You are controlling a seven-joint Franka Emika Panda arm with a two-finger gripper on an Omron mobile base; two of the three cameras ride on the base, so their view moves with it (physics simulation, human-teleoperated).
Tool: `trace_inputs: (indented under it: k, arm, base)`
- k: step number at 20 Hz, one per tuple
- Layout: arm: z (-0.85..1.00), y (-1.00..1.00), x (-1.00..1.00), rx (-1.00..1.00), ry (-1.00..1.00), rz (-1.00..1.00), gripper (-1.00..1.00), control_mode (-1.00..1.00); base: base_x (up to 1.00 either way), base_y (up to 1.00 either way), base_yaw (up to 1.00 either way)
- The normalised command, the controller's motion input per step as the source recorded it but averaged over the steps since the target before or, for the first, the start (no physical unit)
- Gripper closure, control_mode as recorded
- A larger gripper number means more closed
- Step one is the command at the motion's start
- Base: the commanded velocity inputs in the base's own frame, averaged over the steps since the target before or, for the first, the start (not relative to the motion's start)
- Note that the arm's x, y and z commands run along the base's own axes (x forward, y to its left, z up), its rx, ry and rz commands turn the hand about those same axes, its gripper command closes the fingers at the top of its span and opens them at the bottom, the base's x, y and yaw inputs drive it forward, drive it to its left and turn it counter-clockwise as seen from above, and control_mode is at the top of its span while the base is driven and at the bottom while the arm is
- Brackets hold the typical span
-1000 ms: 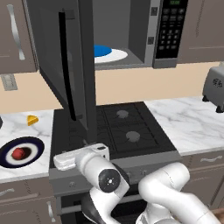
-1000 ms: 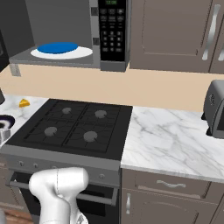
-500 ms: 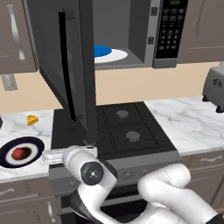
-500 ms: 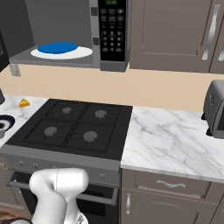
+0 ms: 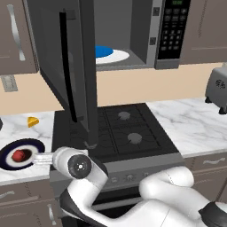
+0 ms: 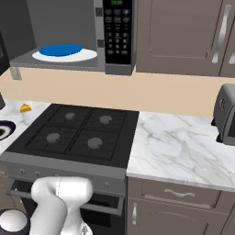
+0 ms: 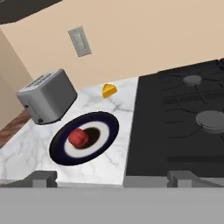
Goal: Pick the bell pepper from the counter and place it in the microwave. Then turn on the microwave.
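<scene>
Two stretches of marble counter (image 6: 179, 147) flanked the black stovetop (image 5: 122, 133), under brown wall cabinets (image 6: 179, 34). On my left stretch sat the dark-rimmed plate (image 7: 103, 135) with the bell pepper (image 7: 78, 138) at its centre, a yellow wedge (image 7: 109, 90) farther back and a silver toaster (image 7: 46, 96) beyond. Overhead the microwave (image 5: 170, 31) stood with its door (image 5: 75, 71) swung out (white turntable (image 5: 113, 55) showing). My arm reached low and left, gripper (image 7: 111, 178) spread wide and holding nothing, on the near side of the plate.
</scene>
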Motion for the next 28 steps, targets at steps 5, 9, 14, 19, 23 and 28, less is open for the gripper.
trace_inputs:
  k: [5,9,14,19,23,28]
  arm:
    - [-0.23,0.33,0.1,0.0,0.0,0.0,-1.0,-1.0]
    - [-0.13,0.25,0.15,0.0,-0.01,-0.01,-1.0,-1.0]
    - [-0.03,0.26,0.17,0.0,0.0,-0.01,-1.0,-1.0]
    - [0.0,0.32,0.13,0.0,0.0,0.0,-1.0,-1.0]
    - [0.0,0.36,0.11,0.0,0.0,0.0,-1.0,-1.0]
    - [0.0,0.26,0.1,-0.01,0.03,0.0,-1.0,-1.0]
  base:
    - [0.0,0.0,0.0]
    - [0.0,0.0,0.0]
    - [0.0,0.0,0.0]
    - [0.0,0.0,0.0]
    - [0.0,0.0,0.0]
    - [0.0,0.0,0.0]
